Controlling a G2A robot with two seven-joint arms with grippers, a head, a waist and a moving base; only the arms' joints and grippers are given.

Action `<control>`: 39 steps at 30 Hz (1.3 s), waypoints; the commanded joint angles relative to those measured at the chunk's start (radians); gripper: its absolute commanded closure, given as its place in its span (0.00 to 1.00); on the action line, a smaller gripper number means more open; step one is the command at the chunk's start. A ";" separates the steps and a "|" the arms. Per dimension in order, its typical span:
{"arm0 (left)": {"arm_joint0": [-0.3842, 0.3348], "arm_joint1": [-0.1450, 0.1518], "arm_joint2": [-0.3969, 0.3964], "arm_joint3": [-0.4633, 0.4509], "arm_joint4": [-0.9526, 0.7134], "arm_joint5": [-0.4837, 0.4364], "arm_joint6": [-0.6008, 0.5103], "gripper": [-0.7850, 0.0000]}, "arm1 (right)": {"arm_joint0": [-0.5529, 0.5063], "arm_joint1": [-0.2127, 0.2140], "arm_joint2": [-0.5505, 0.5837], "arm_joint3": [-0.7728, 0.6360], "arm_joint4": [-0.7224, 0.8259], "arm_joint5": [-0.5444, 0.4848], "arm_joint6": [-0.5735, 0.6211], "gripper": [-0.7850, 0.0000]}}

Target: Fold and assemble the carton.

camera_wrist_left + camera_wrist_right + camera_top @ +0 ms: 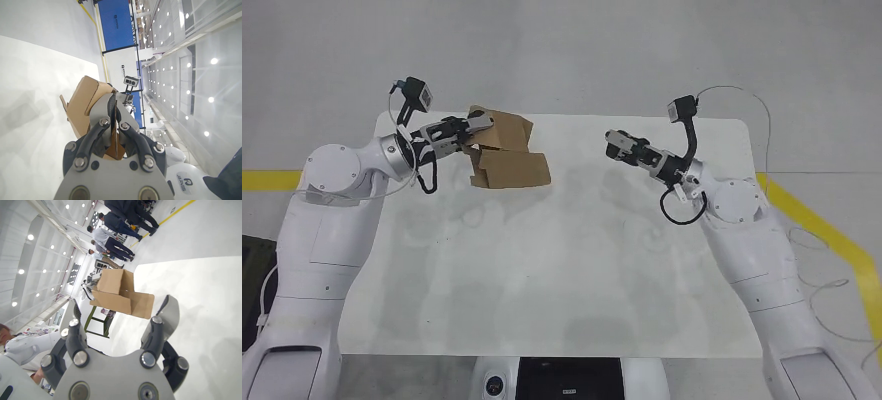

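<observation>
- Clamped shut on a thin edge of the carton (510, 155) with the left gripper (113, 98), one of the fingers (98, 110) pressed to each face of the board.
- Held at the far left corner of the table (572, 290), apparently lifted off the surface; impossible to confirm whether the underside touches.
- Spread wide and holding nothing at the right gripper (121, 301), pointed toward the carton but well apart from it, over the far right part of the table.
- Judged light and fairly stiff across each panel, yet floppy at the creases. Likely to swing or sag around a single-edge grip, and to crease or tear if pinched hard near a perforated line.
- Dry, matte board, so probably little risk of slipping in the grip.
- Best taken hold of on a flat panel edge or a free flap opposite the left grip, away from the fold lines, so as to square up the body against the held side.
- Only partly formed as a container: one boxy section raised, a long flap and a side panel hanging loose beside it, ends not closed.
- Nothing made out inside; only bare brown inner faces where the opening shows in the right wrist view.
</observation>
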 commanded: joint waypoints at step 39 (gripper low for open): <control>0.024 -0.001 0.052 -0.104 -0.051 -0.126 -0.132 1.00 | 0.224 -0.121 -0.287 0.325 0.356 -0.102 0.349 0.55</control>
